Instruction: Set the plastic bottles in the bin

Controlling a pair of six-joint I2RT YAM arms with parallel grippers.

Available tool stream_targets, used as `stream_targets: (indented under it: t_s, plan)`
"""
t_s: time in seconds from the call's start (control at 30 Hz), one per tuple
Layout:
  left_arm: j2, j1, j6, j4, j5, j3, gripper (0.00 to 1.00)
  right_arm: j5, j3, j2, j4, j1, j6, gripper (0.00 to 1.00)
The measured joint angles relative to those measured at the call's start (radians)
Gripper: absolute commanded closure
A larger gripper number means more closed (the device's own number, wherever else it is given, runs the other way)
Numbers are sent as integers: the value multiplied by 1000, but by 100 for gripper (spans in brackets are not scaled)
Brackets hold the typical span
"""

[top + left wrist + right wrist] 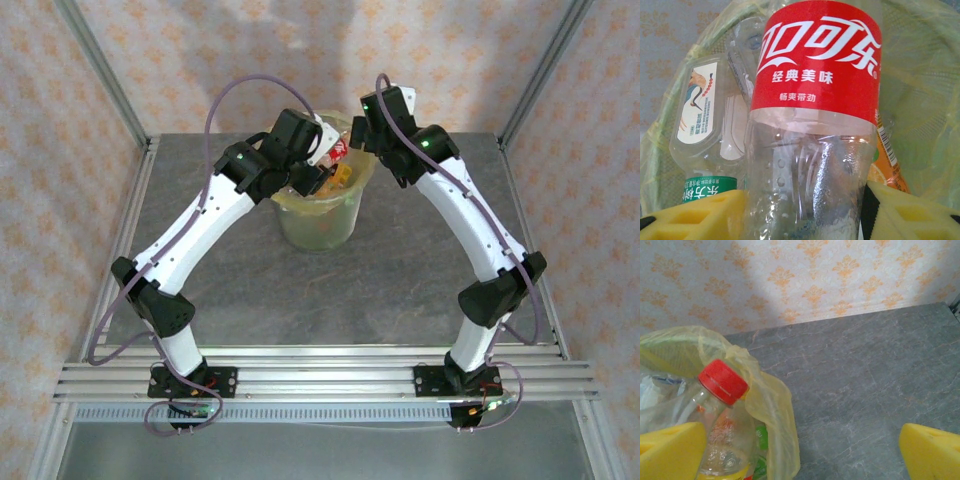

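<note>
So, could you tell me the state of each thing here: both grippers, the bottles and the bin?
left gripper: closing on the red-label bottle, over the bin.
red-label bottle: between the jaws at its clear body, not yet dropped.
right gripper: open, holding nothing.
bin: upright on the table, lined with a yellow bag, several bottles inside.
white-label bottle: lying in the bin.
red-capped bottle: cap on, leaning at the bag's rim.

A lab test booth: aluminium frame point(100, 65), wallpaper-patterned panels point(200, 50), grey tabletop point(400, 290).
</note>
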Motion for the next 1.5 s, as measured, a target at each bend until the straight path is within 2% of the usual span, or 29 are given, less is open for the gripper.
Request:
stream_targets:
  t_s: [0.07, 0.23, 0.53, 0.73, 1.0, 1.23, 1.5]
  plan:
    - [0, 0, 8, 0, 1, 0, 41, -8, -8, 0, -2, 0, 0, 1]
    - [0, 0, 34, 3, -2, -6, 54, -29, -64, 0, -2, 0, 7, 1]
    - [22, -1, 51, 43, -74, -5, 57, -40, -109, -2, -1, 0, 19, 1]
    - [92, -1, -42, 4, -114, 107, 57, -40, -114, -18, -1, 0, 18, 1]
    - [101, -1, -233, -30, -85, 212, 61, -24, -114, -60, -1, 0, 18, 1]
    - [101, -1, -349, -13, -14, 204, 62, 0, -116, -100, 13, 0, 18, 1]
    - [108, -1, -376, 12, 48, 145, 61, 16, -132, -122, 29, 0, 18, 1]
